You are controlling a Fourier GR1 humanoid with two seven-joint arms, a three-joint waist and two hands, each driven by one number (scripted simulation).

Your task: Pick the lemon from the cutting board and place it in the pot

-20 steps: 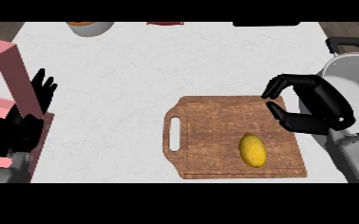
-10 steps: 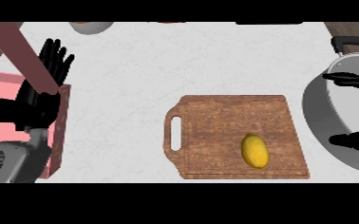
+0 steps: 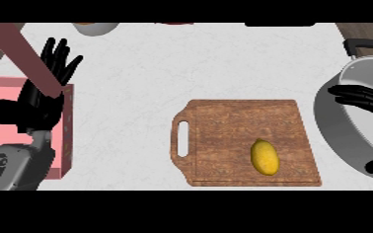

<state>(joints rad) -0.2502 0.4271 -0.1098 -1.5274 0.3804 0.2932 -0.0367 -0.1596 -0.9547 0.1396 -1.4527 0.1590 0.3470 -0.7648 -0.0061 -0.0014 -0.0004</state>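
Left hand: the left hand (image 3: 45, 86) shows at the view's left edge, fingers straight and up, open and holding nothing; it rests over a pink box (image 3: 64, 143), with its grey forearm (image 3: 22, 165) coming in from the lower left corner.
Right hand: only dark fingers of the right hand (image 3: 355, 96) show at the right edge, lying over the pot's inside; they look stretched out rather than curled, though the edge cuts them off and I can't be sure.
Lemon: the lemon (image 3: 265, 156) lies on the board's lower right part, long axis roughly up and down in the view, well apart from both hands.
Board: the wooden board (image 3: 233, 123) lies flat on the counter, its handle slot at its left end, its right edge just beside the pot.
Pot: the grey pot (image 3: 334, 123) sits at the right edge, only partly in view, with a dark handle (image 3: 355, 47) at its upper side.
Counter: the pale speckled counter (image 3: 189, 64) carries the board, pot and box.
Far edge: a bowl (image 3: 96, 28) shows partly at the top left of the counter.
Brown bar: a brown slanted bar (image 3: 29, 54) crosses the upper left, passing in front of the left hand.
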